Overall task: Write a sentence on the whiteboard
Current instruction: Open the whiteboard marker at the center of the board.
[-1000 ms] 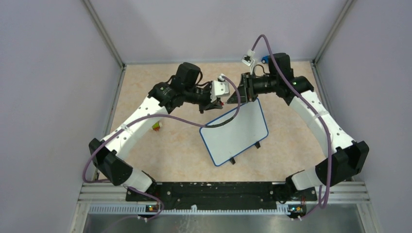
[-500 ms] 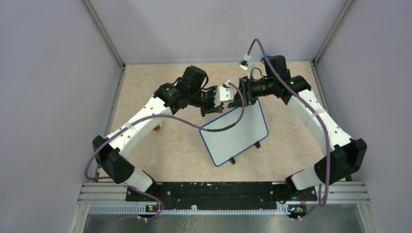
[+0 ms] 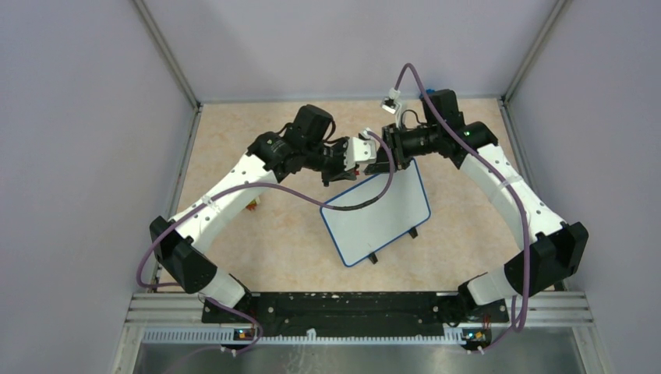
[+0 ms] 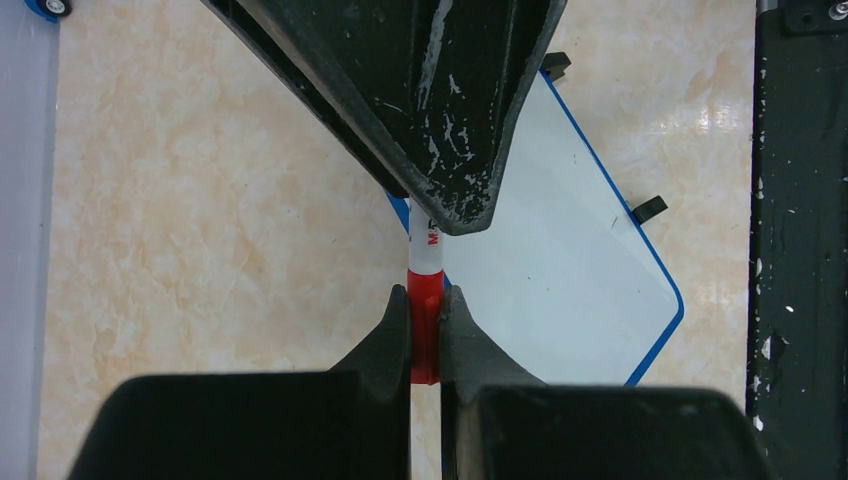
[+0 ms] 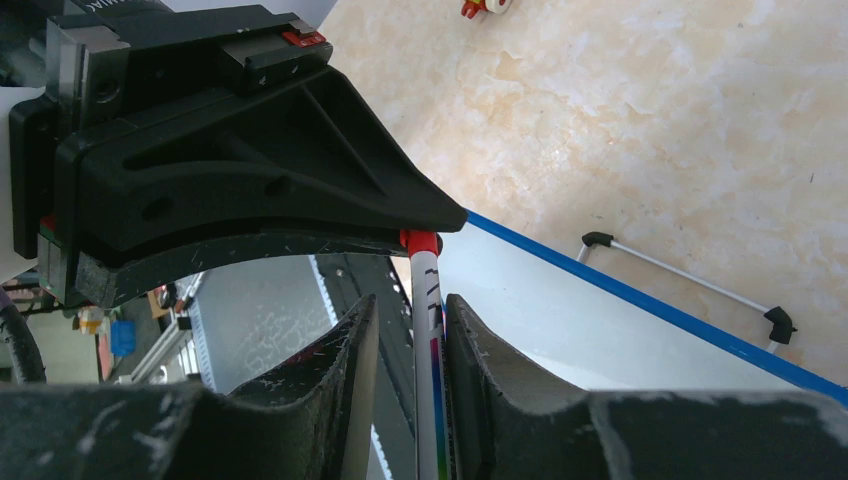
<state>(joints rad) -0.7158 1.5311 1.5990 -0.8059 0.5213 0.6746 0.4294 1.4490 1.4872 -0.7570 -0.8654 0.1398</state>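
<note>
- White-faced whiteboard [image 3: 378, 214]: a thin, stiff, light panel with a blue rim and small black clip feet [image 4: 650, 208]. My guess is it skates on the table under pen pressure, so use light strokes or pin a rim edge. Keep fingers off the writing face.
- It lies at the centre of the top view, rotated, with its upper edge under the two wrists. The face reads blank, with no sentence on it in any view.
- Marker [image 4: 425, 255]: slim, hard, smooth plastic, probably slippery. Best held mid-barrel and square on, not by the cap.
- The marker spans both grippers well above the board's upper edge. It looks clear of the board.
- Left gripper [image 4: 425, 320]: jaws pressed tight on the red cap [image 4: 425, 345].
- Right gripper [image 5: 412, 312]: fingers flank the white barrel. One side looks to be touching and the other shows a dark sliver, so I can't tell if it's clamped.
- Judgement: this is the uncapping step, and writing has not begun.
- Tan table [image 3: 257, 257]: a small coloured object [image 3: 251, 203] sits at mid-left, well apart from the board.
</note>
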